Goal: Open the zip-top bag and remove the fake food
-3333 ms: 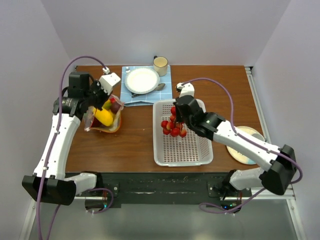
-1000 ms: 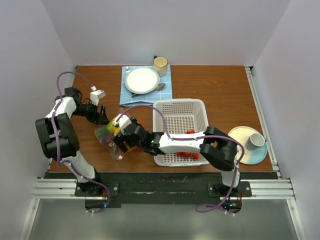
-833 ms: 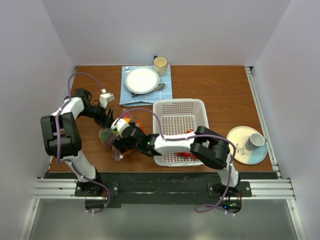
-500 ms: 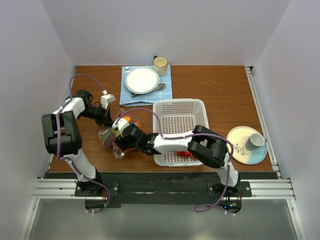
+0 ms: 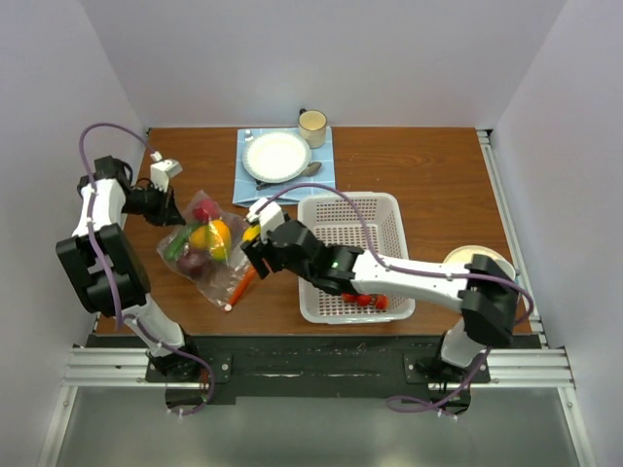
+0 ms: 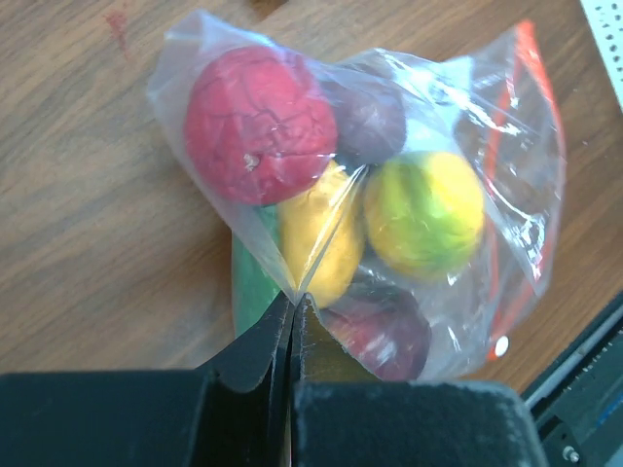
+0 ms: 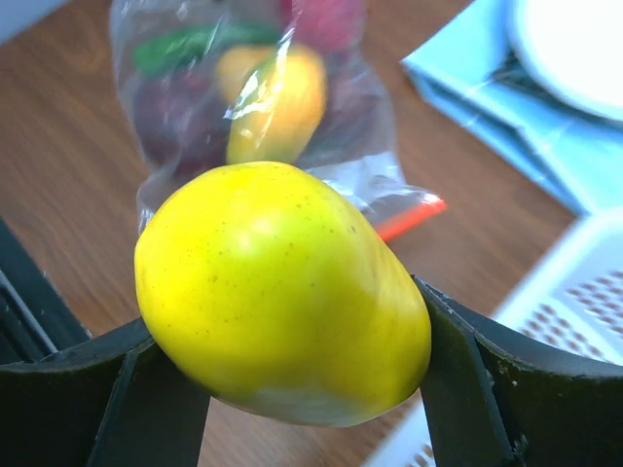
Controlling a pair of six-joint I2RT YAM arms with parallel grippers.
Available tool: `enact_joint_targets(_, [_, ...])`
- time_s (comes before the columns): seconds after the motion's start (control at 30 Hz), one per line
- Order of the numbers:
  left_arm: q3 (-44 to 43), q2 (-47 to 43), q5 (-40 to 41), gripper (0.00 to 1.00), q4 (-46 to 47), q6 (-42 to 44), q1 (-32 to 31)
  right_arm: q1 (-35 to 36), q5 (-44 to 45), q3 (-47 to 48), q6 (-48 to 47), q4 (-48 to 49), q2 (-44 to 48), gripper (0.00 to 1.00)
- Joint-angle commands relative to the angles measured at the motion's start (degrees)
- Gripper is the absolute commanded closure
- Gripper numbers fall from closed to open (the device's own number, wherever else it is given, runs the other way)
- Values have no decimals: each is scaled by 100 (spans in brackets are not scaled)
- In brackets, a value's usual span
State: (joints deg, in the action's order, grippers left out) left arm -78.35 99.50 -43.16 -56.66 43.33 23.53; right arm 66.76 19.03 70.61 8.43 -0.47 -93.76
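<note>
R gripper (image 7: 287,326) is seen clamped on a yellow fake fruit (image 7: 277,263), held off the wood table (image 5: 419,175) just L of the white basket (image 5: 375,224). The fruit's long axis appears to run approx. across the jaws. The coming move is judged to turn on one relation: the basket lies close by on the claw's R, so only a short carry over the rim seems called for, and the R arm is by far the nearer one. L gripper (image 6: 292,306) is pressed together on a pinch of film at the far-L end of the zip-top bag (image 5: 200,255). The bag lies on the table between the two claws, long axis running from the L gripper toward near-R, w/ the orange-red zip strip (image 7: 414,216) at the end facing the R claw. More fake food (image 6: 423,209) is seen inside: red, yellow, yellow-green, maroon & green pcs. Small red pcs (image 5: 368,300) are already in the basket's near end. No brand, label or legible writing can be made out.
</note>
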Motion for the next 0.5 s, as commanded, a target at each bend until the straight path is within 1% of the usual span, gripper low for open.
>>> enact_joint_targets(0.0, [-172, -344, -254, 100, -354, 158, -24, -163, 952, -363, 80, -621, 681, 76])
enact_joint_targets(0.03, [-155, -361, -298, 100, -398, 158, -24, -355, 1206, -459, 106, -673, 814, 78])
enact_joint_targets(0.1, [-50, -414, -316, 100, -407, 167, -59, -654, 1384, -785, 290, -831, 981, 83])
enact_joint_targets(0.13, [-6, -432, -299, 100, -381, 176, -94, -1030, 1498, -881, 387, -910, 1086, 85])
enact_joint_targets(0.23, [205, -449, -141, 100, -249, 176, -164, -1559, 1586, -1137, 607, -1174, 1140, 85])
enact_joint_targets(0.27, [249, -449, -97, 100, -196, 167, -173, -1604, 1630, -1198, 608, -1209, 1131, 82])
enact_joint_targets(0.3, [345, -467, 8, 100, -144, 149, -182, -1631, 1604, -1190, 616, -1253, 1088, 71])
enact_joint_targets(0.33, [399, -476, 61, 100, -30, 123, -199, -1657, 1569, -1155, 608, -1306, 1009, 34])
enact_joint_targets(0.37, [443, -476, 105, 100, 23, 106, -217, -1658, 1560, -963, 625, -1541, 747, 24])
enact_joint_targets(0.43, [531, -476, 246, 100, 146, 70, -278, -1649, 1473, -751, 713, -1736, 543, 1])
enact_joint_targets(0.47, [557, -484, 290, 100, 173, 61, -296, -1649, 1429, -629, 713, -1763, 516, 1])
